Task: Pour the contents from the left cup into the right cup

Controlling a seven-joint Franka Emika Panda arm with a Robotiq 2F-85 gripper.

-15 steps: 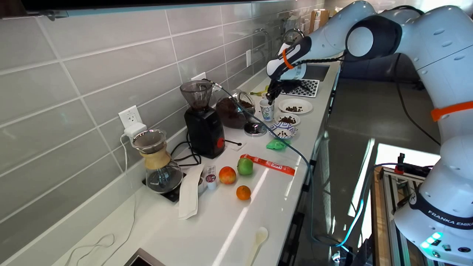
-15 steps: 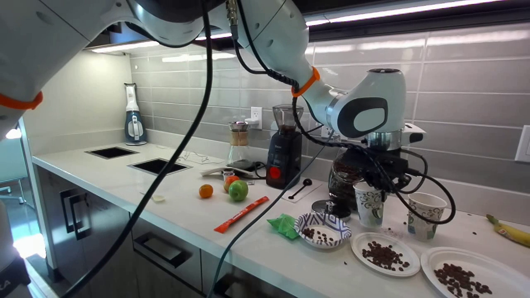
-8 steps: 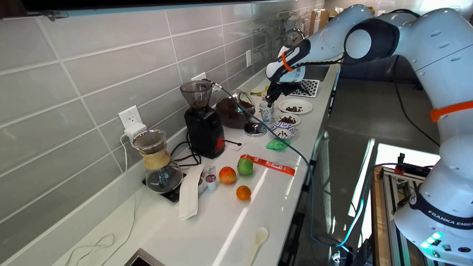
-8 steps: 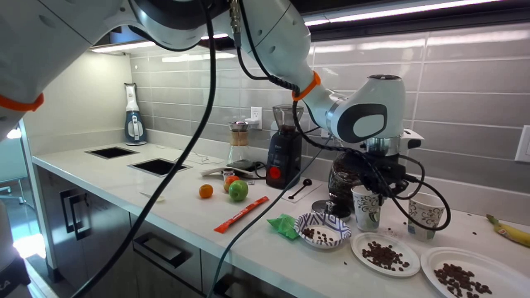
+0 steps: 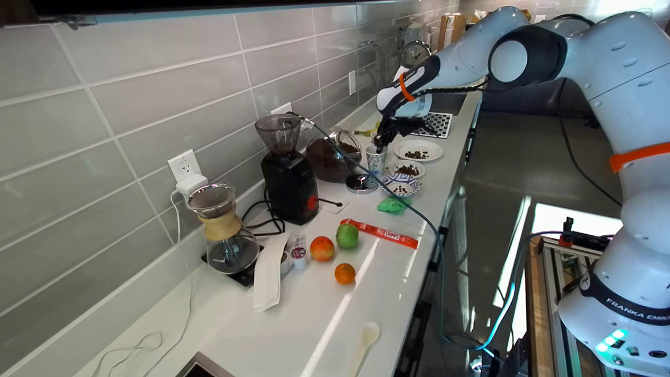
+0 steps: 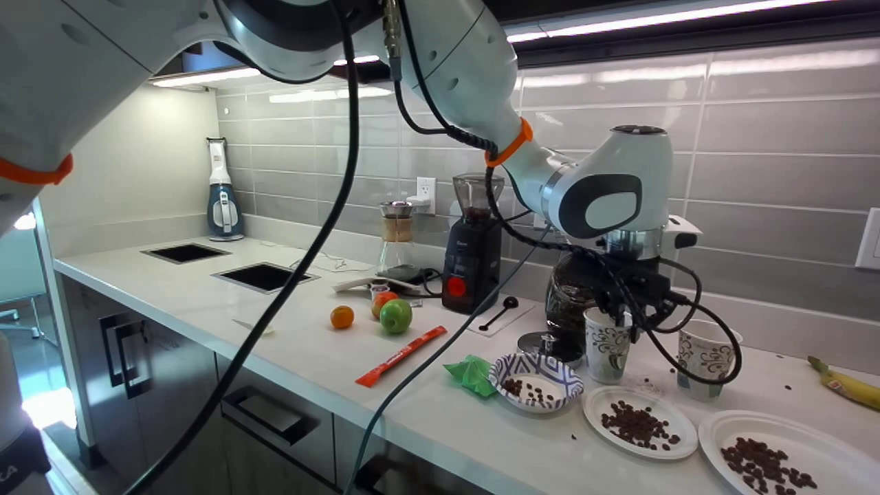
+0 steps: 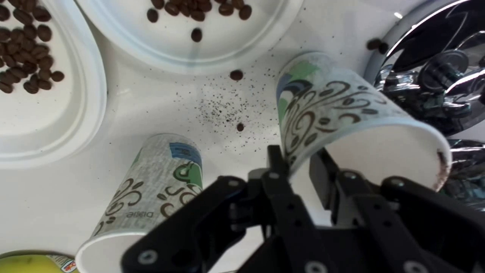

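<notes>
The left cup [image 6: 603, 349], white paper with a leafy print, appears to stand upright on the counter. In the wrist view the left cup [image 7: 337, 102] lies towards the right, with brown residue near its rim. My gripper [image 7: 298, 151] straddles this cup's near wall, one finger [image 7: 276, 159] against the outside and the other finger [image 7: 325, 174] apart from the wall on the inner side. The jaws stand partly open with a gap showing. The right cup [image 6: 705, 357] stands a short way off, upright; in the wrist view it [image 7: 151, 189] is on the left. What lies inside it is hidden.
A small plate [image 6: 595, 412] and a large plate [image 6: 811, 433], both with coffee beans, lie in front of the cups. A patterned bowl [image 6: 529, 361], glass jar [image 6: 562, 309], metal lid [image 7: 441, 72], black grinder [image 6: 474, 261] and banana [image 6: 852, 386] are nearby. Loose grounds dot the counter.
Gripper and left cup have come down slightly and shifted a little since a second ago. The inner finger now shows apart from the cup's wall. The right cup has stayed put.
</notes>
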